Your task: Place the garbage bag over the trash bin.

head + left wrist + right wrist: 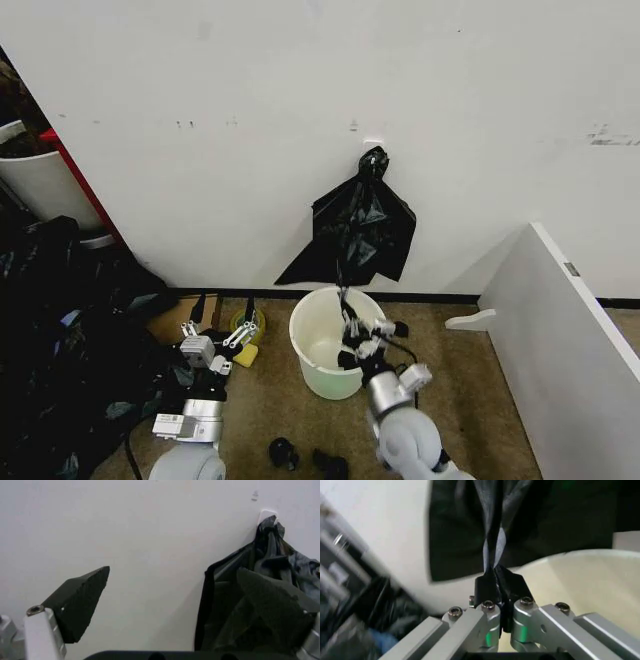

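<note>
Garbage bag [358, 228] hanging (wall hook), right gripper [349, 322] pinching it

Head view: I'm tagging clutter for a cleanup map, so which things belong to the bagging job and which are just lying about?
Job:
garbage bag, hung on the wall
trash bin
right hand, shut on the bag's strip
left hand, open, beside the bin

Lying about:
heap of black sacks
tall white cylinder
white panel

Silver arms, black-padded pincer [499, 588]
</note>
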Available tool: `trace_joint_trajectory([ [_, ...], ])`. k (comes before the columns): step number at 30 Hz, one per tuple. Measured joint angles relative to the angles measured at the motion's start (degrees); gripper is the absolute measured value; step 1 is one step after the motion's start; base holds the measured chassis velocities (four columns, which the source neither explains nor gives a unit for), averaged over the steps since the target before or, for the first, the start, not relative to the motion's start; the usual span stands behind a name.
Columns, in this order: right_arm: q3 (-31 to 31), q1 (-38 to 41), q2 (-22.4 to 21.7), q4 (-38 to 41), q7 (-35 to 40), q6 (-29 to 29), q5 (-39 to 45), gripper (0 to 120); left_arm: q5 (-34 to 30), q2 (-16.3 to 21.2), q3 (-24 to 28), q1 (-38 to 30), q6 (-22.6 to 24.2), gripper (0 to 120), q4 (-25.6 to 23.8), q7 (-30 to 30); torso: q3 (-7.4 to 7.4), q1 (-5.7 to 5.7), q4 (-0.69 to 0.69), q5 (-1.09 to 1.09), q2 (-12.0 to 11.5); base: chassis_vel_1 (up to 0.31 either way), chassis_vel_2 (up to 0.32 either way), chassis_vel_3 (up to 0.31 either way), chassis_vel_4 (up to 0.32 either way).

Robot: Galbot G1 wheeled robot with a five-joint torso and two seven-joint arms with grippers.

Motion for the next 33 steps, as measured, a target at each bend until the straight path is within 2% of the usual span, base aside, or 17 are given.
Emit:
trace_joint_trajectory([
  [4,0.8,-0.9,-1.5,-2.7,-7.7,3.4,-4.4,0,-0.5,0.2,0.1,-0.7,0.2,100,0.3,0.0,0.00,0.00,0.00,0.00,0.0,0.000,0.000,0.000,0.000],
  [14,4.3,-2.0,-1.9,-8.5,-17.3,9.1,-15.4,0,-2.0,0.8,-0.1,-1.6,0.4,100,0.9,0.1,0.00,0.00,0.00,0.00,0.0,0.000,0.000,0.000,0.000],
  [17,5.1,-2.2,-1.6,-9.3,-17.7,10.5,-16.8,0,-2.1,0.7,0.0,-1.6,0.4,100,1.0,0.1,0.01,0.00,0.00,-0.01,0.0,0.000,0.000,0.000,0.000],
  [21,6.2,-1.6,-0.3,-8.1,-16.6,11.9,-14.6,0,-2.1,0.6,0.1,-1.6,0.3,100,1.1,0.1,0.01,0.00,0.00,0.00,0.0,0.000,0.000,0.000,0.000],
  [26,8.8,-0.5,0.0,-4.8,-16.7,12.5,-11.3,22,-2.1,0.5,0.1,-1.3,0.3,100,0.9,0.2,0.01,0.00,0.01,0.00,0.0,0.000,0.000,0.000,0.000],
  [28,9.0,-0.5,-0.1,-4.7,-16.7,12.5,-11.2,24,-2.1,0.4,0.1,-1.3,0.3,100,0.8,0.2,0.01,0.00,0.01,-0.01,0.0,0.000,0.000,0.000,0.000],
  [31,9.3,-1.1,-0.5,-5.0,-16.1,12.9,-12.3,39,-1.8,0.3,0.1,-0.9,0.2,100,0.7,0.2,0.01,0.00,0.00,-0.01,0.0,0.000,0.000,0.000,0.000],
  [33,9.2,-1.2,-0.4,-5.4,-13.5,12.8,-13.6,41,-1.7,0.2,0.1,-0.7,0.1,100,0.6,0.2,0.01,0.00,0.00,0.00,0.0,0.000,0.000,0.000,0.000],
])
